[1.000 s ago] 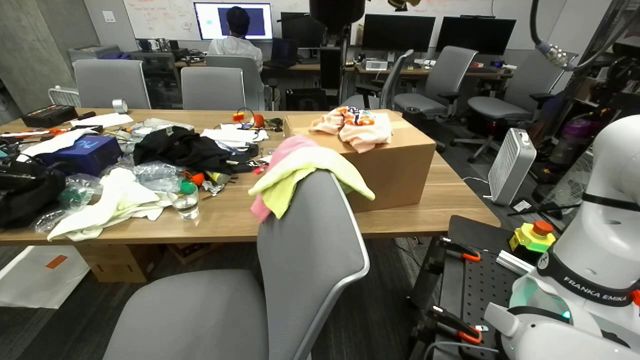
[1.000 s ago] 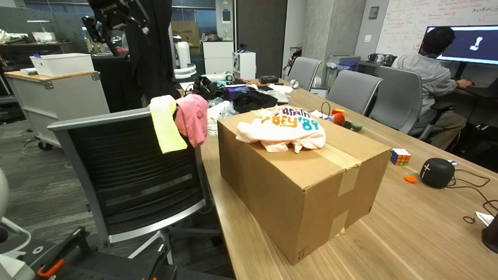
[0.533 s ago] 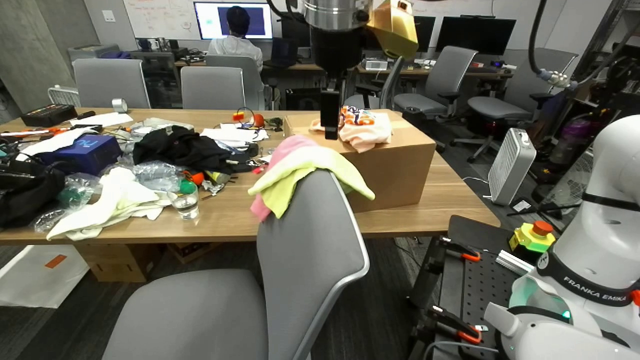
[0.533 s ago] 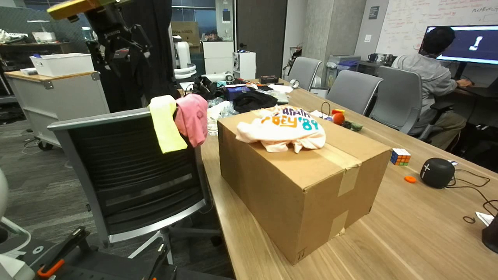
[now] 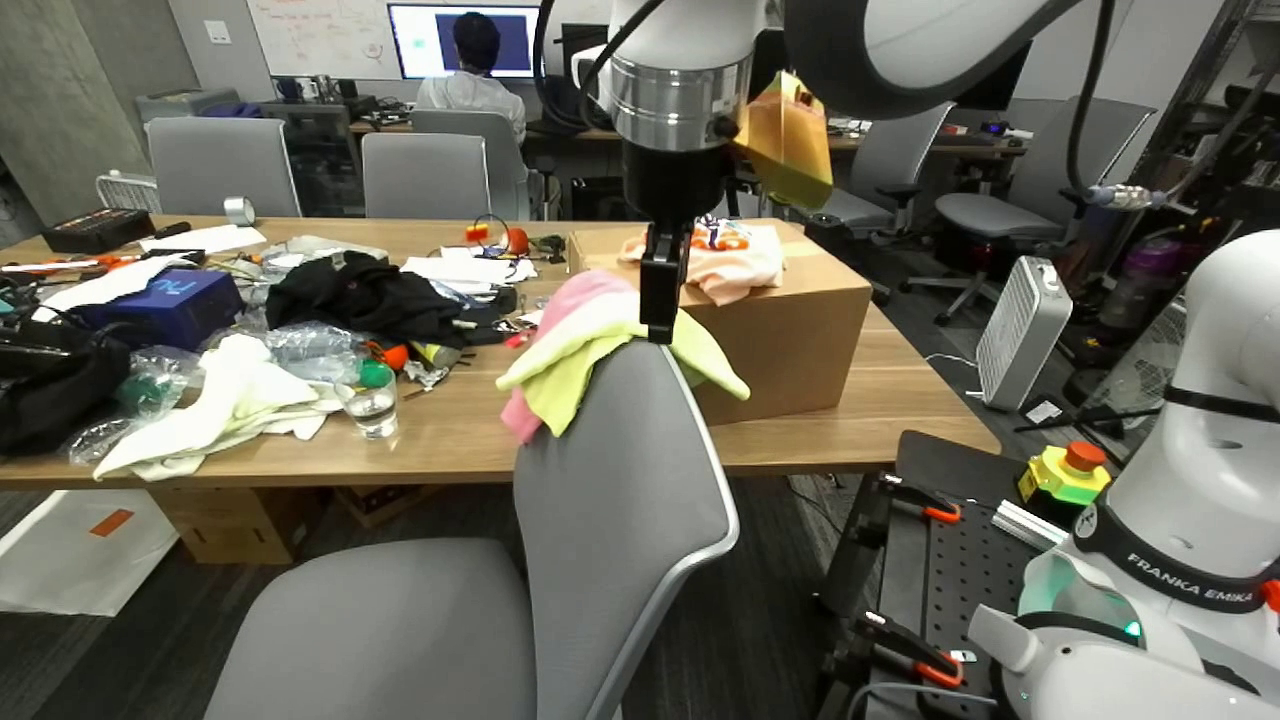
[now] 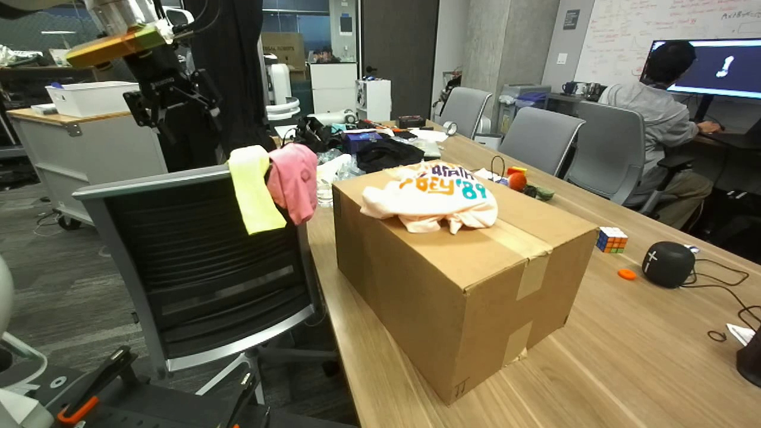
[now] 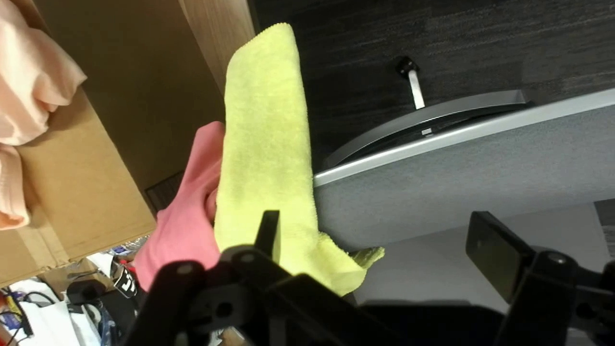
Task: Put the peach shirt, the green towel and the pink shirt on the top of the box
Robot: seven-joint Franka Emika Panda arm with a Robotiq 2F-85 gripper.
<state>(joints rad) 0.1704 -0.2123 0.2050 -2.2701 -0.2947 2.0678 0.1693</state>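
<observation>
1. Wrist view and both exterior views agree: the peach shirt (image 6: 431,202) lies on top of the box (image 6: 398,291), so I'd call one of three done.
2. Two are left, by my reckoning: the towel (image 7: 266,144) and the pink shirt (image 7: 187,221), touching side by side, both draped over the back of the chair (image 6: 199,255) near the box.
3. Over that chair hangs the gripper (image 7: 377,233), its fingers (image 7: 497,262) spread wide with nothing pinched between them.
4. Its tips blur into the black curtain (image 6: 238,71) behind, so I can't swear to it, but they seem to stop short of the towel.
</observation>
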